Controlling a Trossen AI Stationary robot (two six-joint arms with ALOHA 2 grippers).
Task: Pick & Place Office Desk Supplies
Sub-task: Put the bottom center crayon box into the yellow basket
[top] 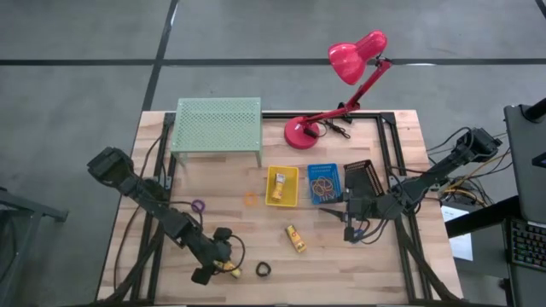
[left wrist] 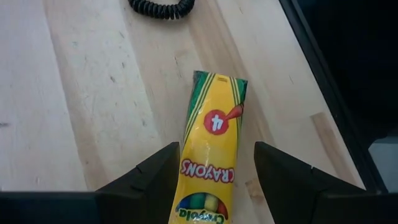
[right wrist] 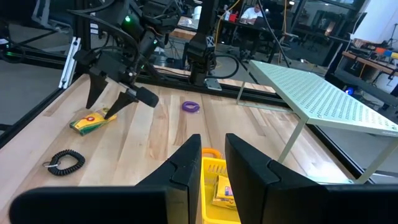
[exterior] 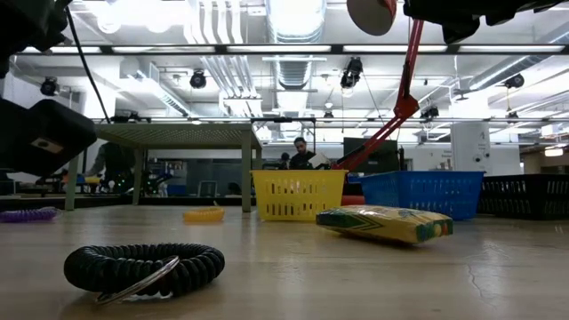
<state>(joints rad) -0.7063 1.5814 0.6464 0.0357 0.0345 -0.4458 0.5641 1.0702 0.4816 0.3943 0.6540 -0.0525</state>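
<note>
A yellow crayon pack (left wrist: 211, 149) lies flat on the wood near the table's front edge. My left gripper (left wrist: 216, 146) slants down over it, open, with one finger on each side of the pack's near half. A second crayon pack (top: 295, 238) lies mid-table, and a third sits in the yellow basket (top: 282, 186). A black coil ring (top: 263, 269) rests just right of my left gripper (top: 220, 266). A purple coil (top: 198, 206) and an orange coil (top: 250, 198) lie farther back. My right gripper (top: 348, 232) hovers near the blue basket (top: 324, 182), its fingers (right wrist: 186, 165) slightly apart and holding nothing. My left gripper has one finger (left wrist: 163, 174) right against the pack's long edge (left wrist: 186, 163); I cannot tell whether it touches. A strip of bare wood shows between the other finger and the pack. The pack lies flat on the table, lengthwise along the fingers.
A pale green mesh shelf (top: 217, 124) stands at the back left, with a pink-red desk lamp (top: 341, 85) behind the baskets. A black basket (top: 363, 177) sits right of the blue one. The table's front edge runs close beside the pack. Bare wood lies between the coils and the baskets.
</note>
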